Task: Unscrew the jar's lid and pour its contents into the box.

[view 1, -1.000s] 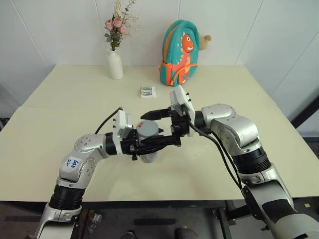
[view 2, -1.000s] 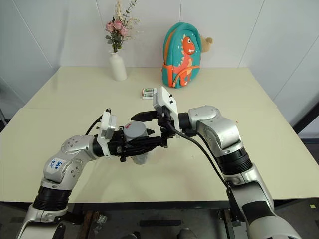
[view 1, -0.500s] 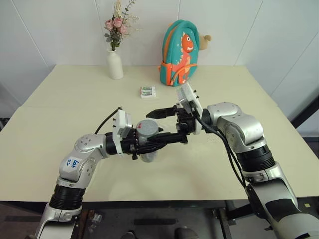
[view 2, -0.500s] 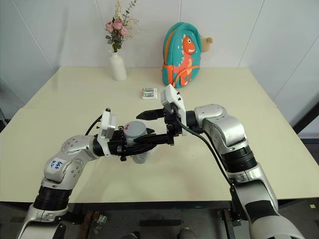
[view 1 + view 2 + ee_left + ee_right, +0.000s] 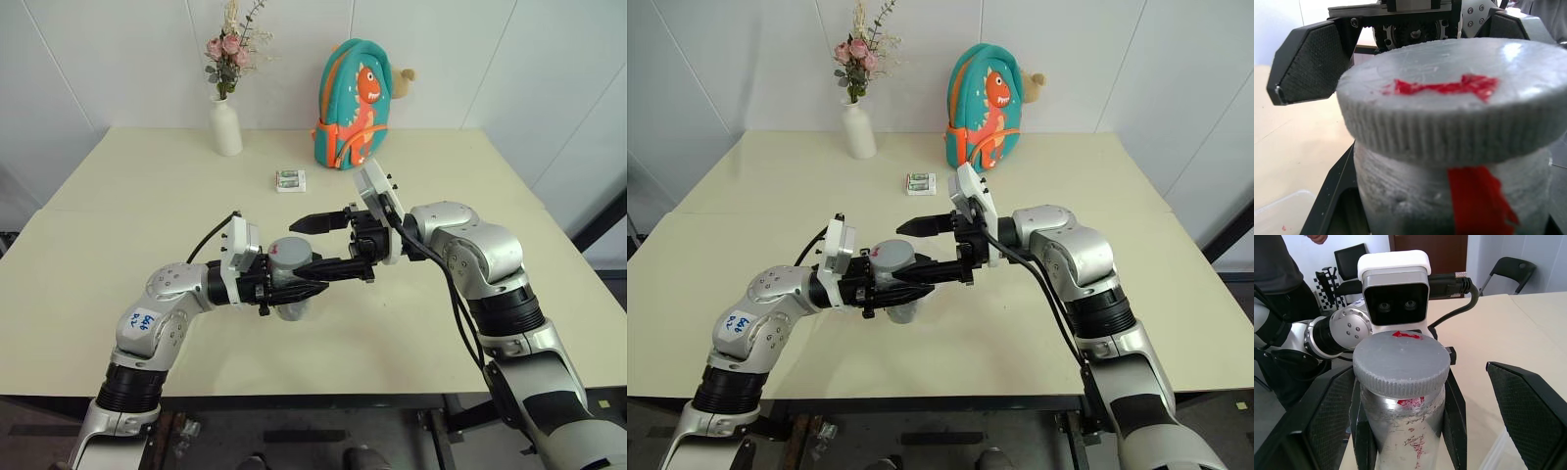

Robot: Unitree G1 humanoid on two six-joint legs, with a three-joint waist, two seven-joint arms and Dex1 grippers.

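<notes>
Jar (image 5: 291, 279) mid-table (image 5: 118, 225), upright between the left gripper (image 5: 294, 284) fingers, lid (image 5: 1400, 363) on top. Right gripper (image 5: 315, 245) beside it on the right, one finger on each side of the lid, not touching. Vase (image 5: 225, 125), backpack (image 5: 355, 103) along far edge; packet (image 5: 290, 180) before them.

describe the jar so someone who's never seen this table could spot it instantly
On the cream table, look to the near middle, where the two arms meet. The jar is the small silver-grey cylinder clamped upright in the left gripper, with the right gripper open around its lid. Red marks on its side and on the ribbed grey lid set it apart from the white vase at the far edge.
</notes>
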